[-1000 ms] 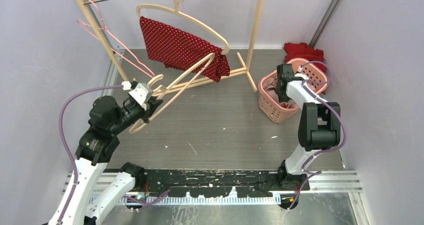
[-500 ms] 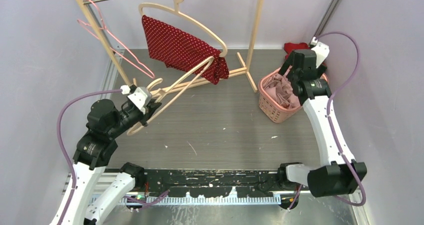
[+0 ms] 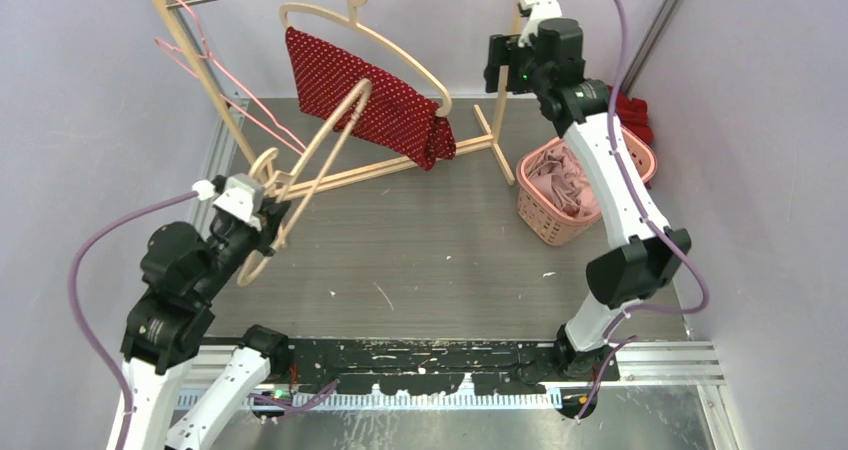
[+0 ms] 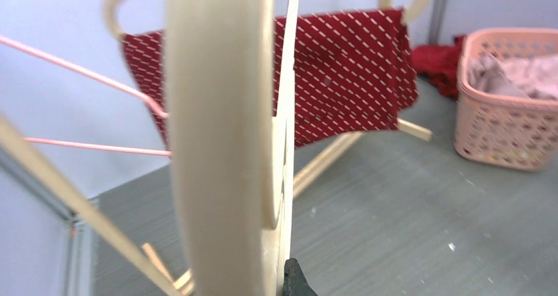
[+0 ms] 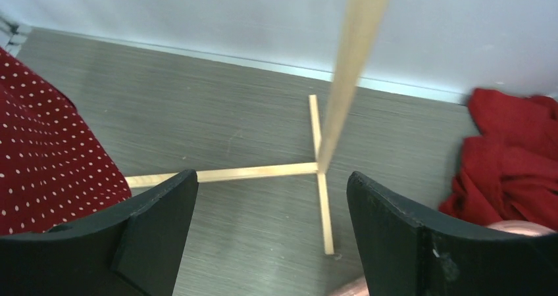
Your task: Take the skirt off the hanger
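The red white-dotted skirt (image 3: 370, 95) is draped over a wooden hanger (image 3: 345, 18) that hangs from the rack's rail. The left wrist view shows the skirt (image 4: 349, 72) beyond a second, bare wooden hanger (image 4: 217, 145). My left gripper (image 3: 262, 198) is shut on the hook end of that bare hanger (image 3: 320, 155), which is held up in front of the skirt. My right gripper (image 3: 497, 65) is raised beside the rack's right post (image 3: 512, 60), open and empty. In its wrist view the right gripper (image 5: 273, 197) has the skirt's edge (image 5: 46, 158) at its left.
A pink basket (image 3: 575, 185) holding pinkish cloth stands at the right, with a red cloth (image 3: 632, 110) on the floor behind it. A pink wire hanger (image 3: 225, 80) hangs at the rack's left end. The rack's wooden foot (image 5: 319, 171) lies below the right gripper.
My right arm has lifted out of the basket to the rack's right post, and its jaws have opened. My left arm drew back left, swinging the bare hanger more upright.
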